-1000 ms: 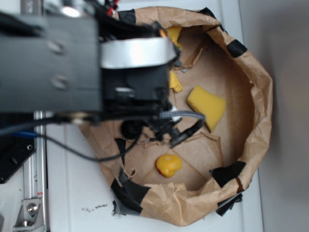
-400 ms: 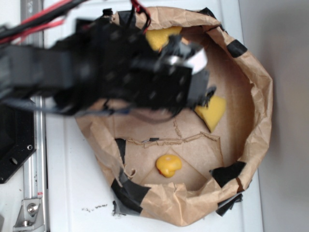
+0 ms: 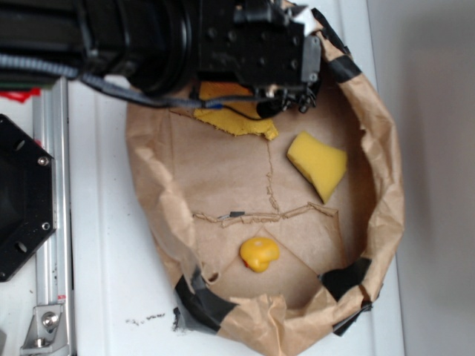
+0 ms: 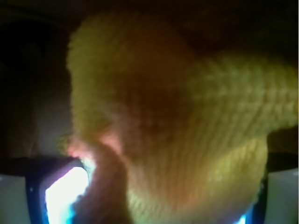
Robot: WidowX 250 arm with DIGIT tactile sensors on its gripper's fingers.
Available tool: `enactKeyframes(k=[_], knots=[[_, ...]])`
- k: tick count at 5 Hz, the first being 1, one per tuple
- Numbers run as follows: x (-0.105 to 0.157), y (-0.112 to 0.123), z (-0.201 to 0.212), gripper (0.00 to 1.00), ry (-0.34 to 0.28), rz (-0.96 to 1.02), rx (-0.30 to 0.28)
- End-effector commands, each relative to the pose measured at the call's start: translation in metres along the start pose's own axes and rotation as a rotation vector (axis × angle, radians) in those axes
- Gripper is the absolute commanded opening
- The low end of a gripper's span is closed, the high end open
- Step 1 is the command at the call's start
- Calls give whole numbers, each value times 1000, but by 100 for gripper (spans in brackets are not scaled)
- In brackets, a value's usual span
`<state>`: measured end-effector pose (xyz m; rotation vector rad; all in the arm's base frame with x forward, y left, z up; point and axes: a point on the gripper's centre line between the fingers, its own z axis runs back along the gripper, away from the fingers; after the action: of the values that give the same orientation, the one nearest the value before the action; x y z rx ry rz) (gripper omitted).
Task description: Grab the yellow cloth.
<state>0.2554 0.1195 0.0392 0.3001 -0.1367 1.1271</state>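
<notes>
The yellow cloth [image 3: 236, 123] lies at the back of the brown paper basin, and only its front edge shows below the black arm. My gripper [image 3: 286, 100] hangs right over it at the basin's far rim. In the wrist view the fuzzy yellow cloth [image 4: 187, 116] fills nearly the whole frame, blurred and very close. My gripper [image 4: 149, 205] is open; its pale fingers [image 4: 11, 198] stand far apart at the lower corners, with the cloth bulging between them.
A crumpled brown paper wall [image 3: 387, 193] patched with black tape rings the basin. Inside lie a smooth yellow foam wedge [image 3: 318, 163] and a small rounded yellow-orange object [image 3: 259, 254]. A metal rail [image 3: 52, 222] and a black plate [image 3: 18, 200] stand at the left.
The arm has swung from the basin's left middle up to the far rim, above the yellow cloth. The foam wedge and the small orange object have not moved.
</notes>
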Motion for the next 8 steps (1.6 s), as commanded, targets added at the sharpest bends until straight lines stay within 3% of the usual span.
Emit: enactKeyframes(k=[1, 2, 3, 4, 5, 6, 7, 8], knots=[[14, 36, 8, 96, -23, -6, 1], [13, 41, 2, 0, -17, 5, 22], [20, 43, -8, 0, 13, 0, 40], [20, 35, 4, 0, 17, -133, -46], [12, 24, 40, 0, -28, -346, -169], [-6, 21, 98, 0, -40, -560, -358], [-18, 29, 154, 0, 11, -793, -470], [-26, 15, 157, 0, 23, -882, -435]])
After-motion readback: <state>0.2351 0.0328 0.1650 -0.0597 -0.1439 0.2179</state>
